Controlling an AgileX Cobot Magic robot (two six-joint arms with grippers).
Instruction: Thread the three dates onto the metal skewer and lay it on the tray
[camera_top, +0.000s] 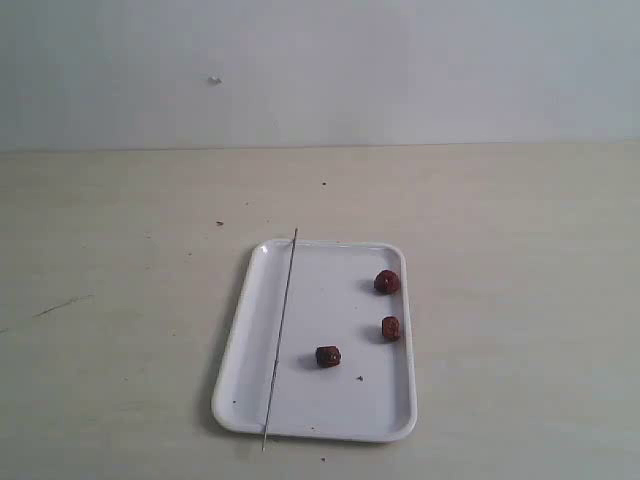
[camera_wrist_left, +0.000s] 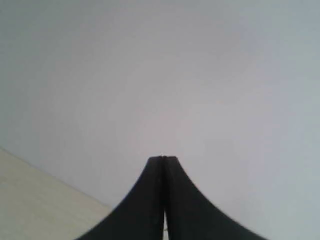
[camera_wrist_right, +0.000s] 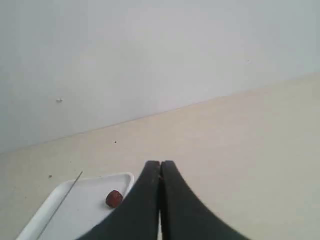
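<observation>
A white tray (camera_top: 310, 400) lies on the beige table. Three dark red-brown dates rest loose on its right half: one (camera_top: 387, 282) farthest back, one (camera_top: 391, 327) in the middle, one (camera_top: 328, 356) nearer the centre. The thin metal skewer (camera_top: 281, 335) lies along the tray's left side, both ends past the rim. Neither arm shows in the exterior view. My left gripper (camera_wrist_left: 163, 157) is shut and empty, pointing at the wall. My right gripper (camera_wrist_right: 160, 162) is shut and empty, held off the tray (camera_wrist_right: 65, 210), with one date (camera_wrist_right: 114, 198) and the skewer (camera_wrist_right: 62, 204) in its view.
The beige table (camera_top: 500, 250) runs back to a pale wall (camera_top: 320, 70). Small dark specks dot the table behind the tray and the tray itself.
</observation>
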